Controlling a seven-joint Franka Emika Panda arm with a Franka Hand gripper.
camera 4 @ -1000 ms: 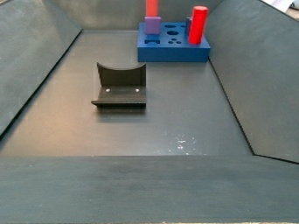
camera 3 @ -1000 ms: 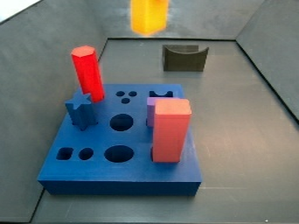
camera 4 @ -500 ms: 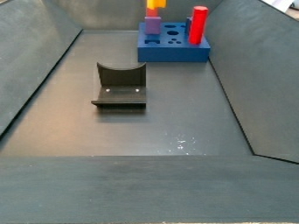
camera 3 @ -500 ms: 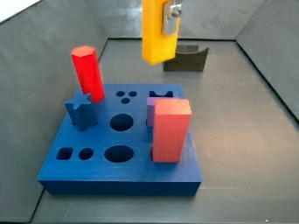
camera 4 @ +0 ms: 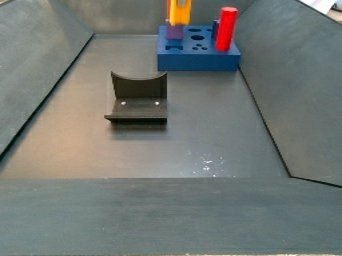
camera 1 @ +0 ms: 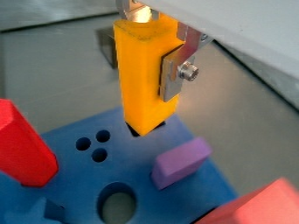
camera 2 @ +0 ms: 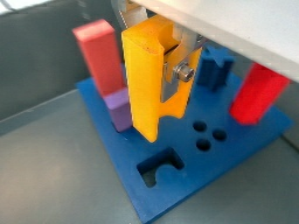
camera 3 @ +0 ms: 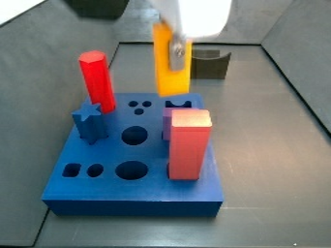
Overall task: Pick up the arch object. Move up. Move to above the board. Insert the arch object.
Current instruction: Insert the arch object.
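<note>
**Arch object held over the board**

Clearly visible in both wrist views, the arch object (camera 1: 145, 77) is a tall, slim yellow-orange post with flat faces and square edges; a rounded groove runs along its length, seen best in a wrist view (camera 2: 149, 74). It hangs upright, clamped in the pincer (camera 1: 158, 70), whose silver finger (camera 1: 177, 68) presses flat against one side of the post. The opposite finger is hidden behind the post, so only one plate shows.

Below it lies the board (camera 1: 216, 179), a thick blue block with round holes and an arch-shaped cut-out (camera 2: 162, 166). The post's lower end sits above the board's top face; it does not touch the surface. In a side view the post (camera 3: 171, 60) appears in the upper middle of the frame, above the far edge of the board (camera 3: 130, 184), and its top is covered by the blurred pale body of the arm. The far side view shows the post (camera 4: 178, 12) cut off by the upper edge of the frame, over the small, distant board (camera 4: 201, 58).

A red post (camera 3: 96, 81), a blue star piece (camera 3: 88, 120) and a salmon-red block (camera 3: 189, 143) stand in the board. A purple piece (camera 1: 181, 163) sits near the post's foot. A dark fixture (camera 4: 136, 98) rests alone on the grey tabletop (camera 4: 174, 150).
</note>
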